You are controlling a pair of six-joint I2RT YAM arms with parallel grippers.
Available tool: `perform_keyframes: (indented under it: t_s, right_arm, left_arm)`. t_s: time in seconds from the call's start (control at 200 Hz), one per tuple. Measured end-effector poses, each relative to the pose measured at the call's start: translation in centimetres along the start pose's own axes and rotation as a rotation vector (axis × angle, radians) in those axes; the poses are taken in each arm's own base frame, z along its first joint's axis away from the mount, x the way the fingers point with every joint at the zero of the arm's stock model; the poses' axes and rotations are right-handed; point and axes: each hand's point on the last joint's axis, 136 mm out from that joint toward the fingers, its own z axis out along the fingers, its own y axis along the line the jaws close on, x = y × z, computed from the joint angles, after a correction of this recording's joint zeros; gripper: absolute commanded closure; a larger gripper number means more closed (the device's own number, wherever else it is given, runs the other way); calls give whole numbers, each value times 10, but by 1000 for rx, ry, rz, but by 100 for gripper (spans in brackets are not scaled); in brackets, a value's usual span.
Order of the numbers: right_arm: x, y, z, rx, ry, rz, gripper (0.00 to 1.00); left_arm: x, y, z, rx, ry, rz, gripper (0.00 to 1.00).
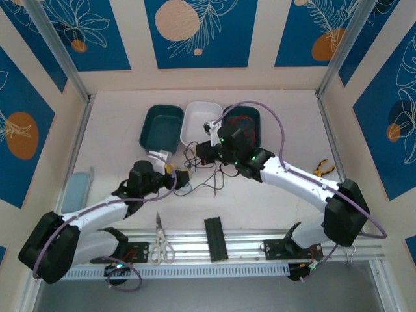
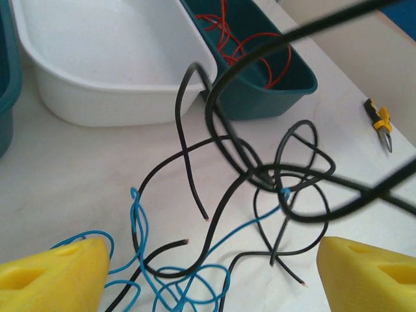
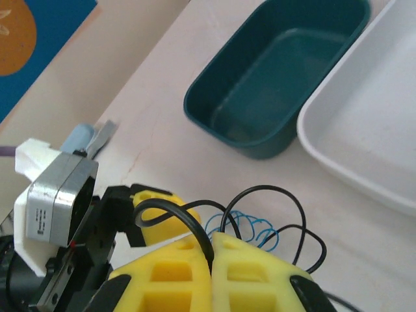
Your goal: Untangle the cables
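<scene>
The right tool (image 3: 211,252) was clamped shut on a thin black cable (image 3: 187,220), holding it lifted above the pale bench (image 2: 58,188), its arm reaching inward over the middle. The left tool (image 2: 213,278) hung low, yellow fingers (image 2: 55,273) wide apart and empty, straddling a thin blue cable (image 2: 138,218) tangled with black loops (image 2: 273,175) before a white plastic tray (image 2: 104,97). In the dark teal plastic tray (image 2: 289,84) lay thin red cables (image 2: 244,39). The step looked like freeing the black strand; next, the left tool likely had to pin the blue one while the right pulled away.
</scene>
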Motion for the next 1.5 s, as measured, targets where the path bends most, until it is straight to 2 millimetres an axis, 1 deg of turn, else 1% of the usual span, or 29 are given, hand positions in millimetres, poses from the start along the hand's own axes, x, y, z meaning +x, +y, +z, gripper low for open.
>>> perform_keyframes:
  t_s: [0.085, 0.16, 0.24, 0.345, 0.44, 0.685, 0.875, 1.065, 1.145, 1.2, 1.255, 1.28, 1.31, 1.38, 1.415, 1.44, 1.501]
  right_arm:
    - [-9, -7, -7, 43, -54, 14, 100]
    - [-11, -15, -11, 89, -90, 39, 100]
    - [-9, -22, -14, 123, -112, 56, 100]
    - [-3, -25, -17, 120, -120, 55, 100]
    - [-3, -20, -22, 84, -139, 53, 100]
    - [-15, 9, -37, -86, -191, 2, 100]
    - [-13, 18, -38, -154, -164, -7, 100]
    - [-11, 27, -34, -204, -134, 5, 100]
    - [-10, 31, -30, -228, -119, 15, 100]
    - [-10, 34, -26, -247, -109, 24, 100]
    - [-9, 36, -22, -260, -98, 31, 100]
    - [-9, 37, -21, -265, -94, 34, 100]
    - [-8, 38, -19, -270, -90, 38, 100]
    - [-9, 40, -17, -280, -85, 45, 100]
    - [-10, 41, -18, -283, -85, 46, 100]
    - [-11, 41, -18, -285, -87, 46, 100]
    - [-13, 43, -19, -288, -92, 44, 100]
  left_arm:
    - [-3, -2, 1, 7, -9, 4, 17]
    - [-3, -3, 1, 10, -11, 6, 16]
    - [-3, -4, 1, 11, -12, 6, 16]
    - [-3, -4, 1, 11, -12, 7, 15]
    - [-4, -4, 1, 13, -16, 16, 14]
    - [-1, -2, -2, 10, -29, 30, 13]
    - [0, -2, -6, 8, -43, 47, 9]
    - [-2, -10, -6, 52, -52, 109, 11]
    - [-2, -11, -3, 65, -60, 130, 15]
    - [0, -10, 0, 64, -56, 136, 16]
    - [4, -7, 5, 63, -46, 140, 20]
    - [6, -6, 7, 64, -40, 142, 23]
    - [9, -5, 9, 65, -33, 142, 30]
    - [16, -5, 14, 78, -14, 138, 52]
    - [19, -5, 16, 82, -6, 133, 60]
    - [20, -4, 17, 83, 0, 128, 63]
    - [24, -4, 20, 86, 9, 114, 64]
